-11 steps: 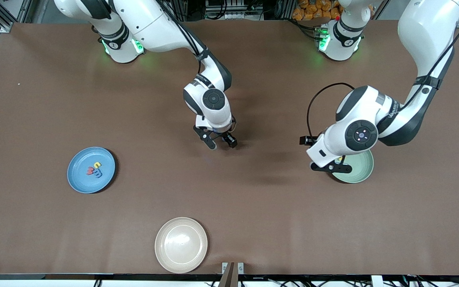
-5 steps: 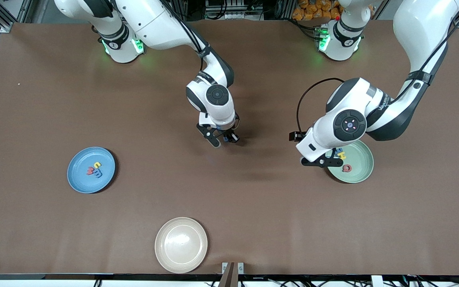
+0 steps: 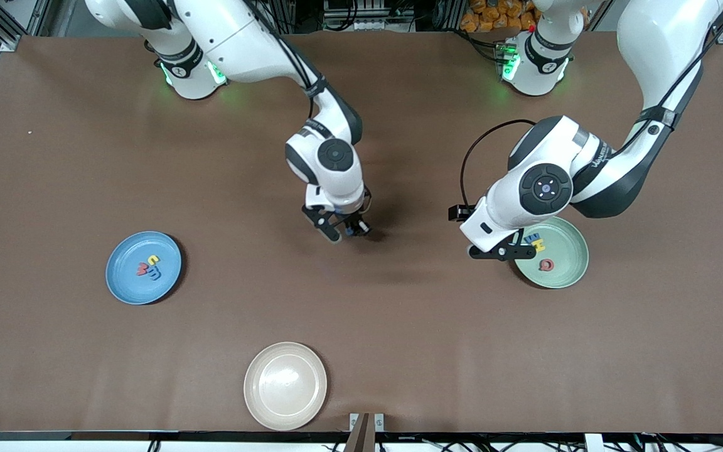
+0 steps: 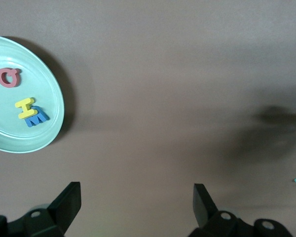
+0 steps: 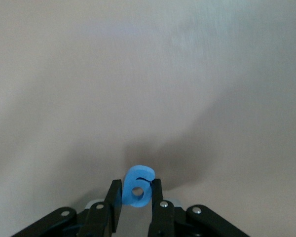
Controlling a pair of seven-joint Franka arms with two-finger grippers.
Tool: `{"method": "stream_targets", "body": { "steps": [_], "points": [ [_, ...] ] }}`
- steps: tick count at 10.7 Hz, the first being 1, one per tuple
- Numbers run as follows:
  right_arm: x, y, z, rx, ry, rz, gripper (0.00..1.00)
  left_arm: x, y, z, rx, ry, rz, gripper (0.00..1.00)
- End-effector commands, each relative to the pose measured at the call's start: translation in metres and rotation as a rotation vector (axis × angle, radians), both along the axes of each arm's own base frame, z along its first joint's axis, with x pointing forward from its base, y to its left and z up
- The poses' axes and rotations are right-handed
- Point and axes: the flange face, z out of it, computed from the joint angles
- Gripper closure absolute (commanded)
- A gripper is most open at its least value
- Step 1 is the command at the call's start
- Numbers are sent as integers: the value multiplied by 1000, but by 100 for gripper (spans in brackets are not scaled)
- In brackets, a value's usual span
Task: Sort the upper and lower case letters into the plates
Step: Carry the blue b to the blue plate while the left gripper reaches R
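Right gripper point(image 5: 136, 197) over mid tabletop point(image 3: 399, 326), jaws clamped on blue letter point(image 5: 137, 191). Left gripper point(image 4: 136, 210) beside pale green plate point(image 3: 572, 274), jaws wide apart, empty.

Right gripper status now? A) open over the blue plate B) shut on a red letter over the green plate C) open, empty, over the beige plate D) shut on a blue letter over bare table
D: the right gripper has its fingers shut on a blue letter, over bare table mid-table.
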Motion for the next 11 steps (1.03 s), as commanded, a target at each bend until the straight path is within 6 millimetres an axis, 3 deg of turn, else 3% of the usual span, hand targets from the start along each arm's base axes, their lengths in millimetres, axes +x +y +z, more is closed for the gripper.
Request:
{"method": "stream_targets", "body": {
  "steps": [1, 2, 4, 7, 10, 11],
  "points": [
    [41, -33, 23, -30, 17, 52, 100, -5, -6, 15, 13, -14, 8, 0],
    [59, -48, 34, -35, 26, 65, 100, -8, -14, 19, 13, -21, 28, 0],
    [93, -100, 37, -52, 37, 152, 100, -19, -38, 19, 13, -16, 65, 0],
    [137, -202, 39, -83, 92, 306, 100, -36, -80, 16, 12, -17, 95, 0],
    [165, -311, 46, -89, 127, 460, 100, -55, -120, 13, -4, -42, 84, 0],
    [169, -355, 60, -87, 144, 521, 100, -62, -134, 9, -7, -52, 90, 0]
  ]
}}
